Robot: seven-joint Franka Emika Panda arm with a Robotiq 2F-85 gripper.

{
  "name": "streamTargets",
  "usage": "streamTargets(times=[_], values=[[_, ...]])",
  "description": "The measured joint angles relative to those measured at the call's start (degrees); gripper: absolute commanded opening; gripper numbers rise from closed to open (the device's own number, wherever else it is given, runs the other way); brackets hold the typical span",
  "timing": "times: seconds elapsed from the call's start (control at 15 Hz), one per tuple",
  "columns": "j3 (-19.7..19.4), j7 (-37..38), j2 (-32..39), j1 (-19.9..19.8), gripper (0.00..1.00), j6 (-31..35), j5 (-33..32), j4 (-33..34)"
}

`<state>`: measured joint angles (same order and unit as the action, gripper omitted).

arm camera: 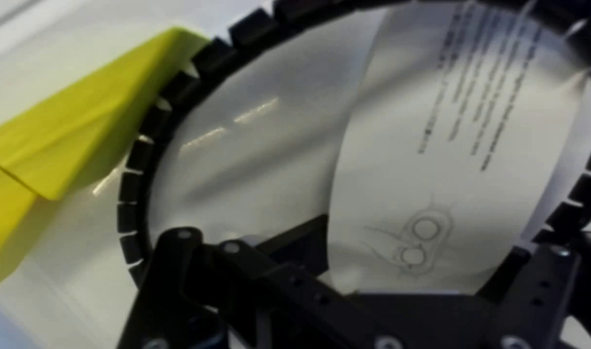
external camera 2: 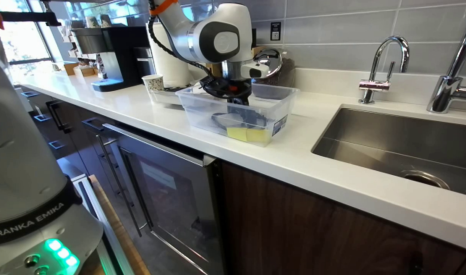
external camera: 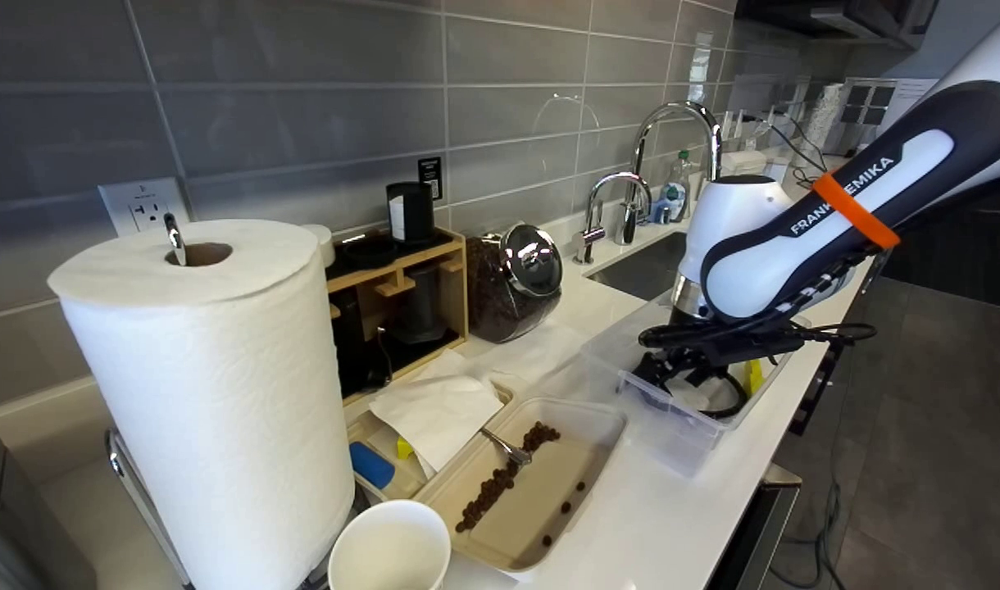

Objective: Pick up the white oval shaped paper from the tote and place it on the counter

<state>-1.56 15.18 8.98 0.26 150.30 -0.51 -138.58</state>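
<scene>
The white paper has rounded sides, printed lines and a drawing. It lies in the clear plastic tote, also seen in an exterior view, where part of the paper shows. The tote stands on the white counter. My gripper points down inside the tote in both exterior views. In the wrist view its fingers are apart, one at each side of the paper's near end. The left fingertip is hidden behind the paper's edge. Contact cannot be told.
A black segmented loop rings the paper. A yellow object lies beside it in the tote. A beige tray, napkin, white cup, paper-towel roll and jar stand nearby. A steel sink is beyond.
</scene>
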Motion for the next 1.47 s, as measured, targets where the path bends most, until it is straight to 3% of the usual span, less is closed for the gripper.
streamTargets(times=[0.13, 1.13, 1.47], values=[[-0.2, 0.0, -0.1, 0.0, 0.02, 0.0, 0.0, 0.0], [-0.7, 1.3, -11.4, -0.4, 0.0, -3.9, -2.7, -0.3], [-0.6, 1.4, -16.1, -1.2, 0.0, -2.2, -3.1, -1.2]])
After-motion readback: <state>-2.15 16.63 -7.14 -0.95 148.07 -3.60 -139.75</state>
